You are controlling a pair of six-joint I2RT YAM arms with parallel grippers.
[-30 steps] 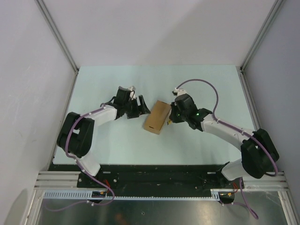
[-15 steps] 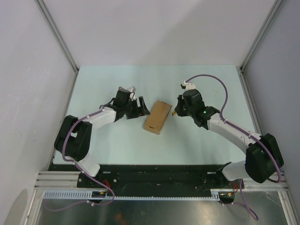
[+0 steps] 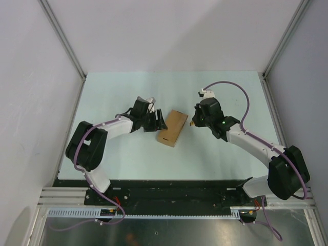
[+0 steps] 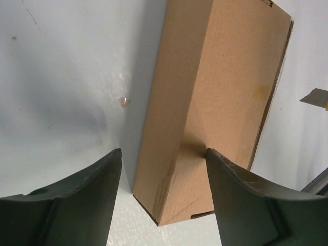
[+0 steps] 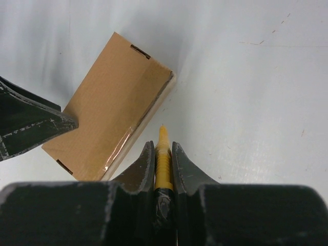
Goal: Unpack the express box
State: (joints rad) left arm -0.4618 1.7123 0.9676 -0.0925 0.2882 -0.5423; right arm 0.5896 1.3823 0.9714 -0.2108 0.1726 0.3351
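The express box is seen lying flat near the middle of the worktop, its long axis running from 1 to 7 o'clock and its flap closed. Compared with a second earlier, the right end effector is found drawn back from the box's 3 o'clock side, so a small gap is now shown there. It is pressed together on the yellow utility knife, whose tip is aimed at the box's long edge without touching it. The left end effector is found brought in from 9 o'clock, spread wide, with one finger over the box's top and the other off its left long side; contact cannot be told. A bracing hold before a cut along the taped seam is judged likely. Open worktop is left at 12 and 6 o'clock, and the enclosure walls are well apart.
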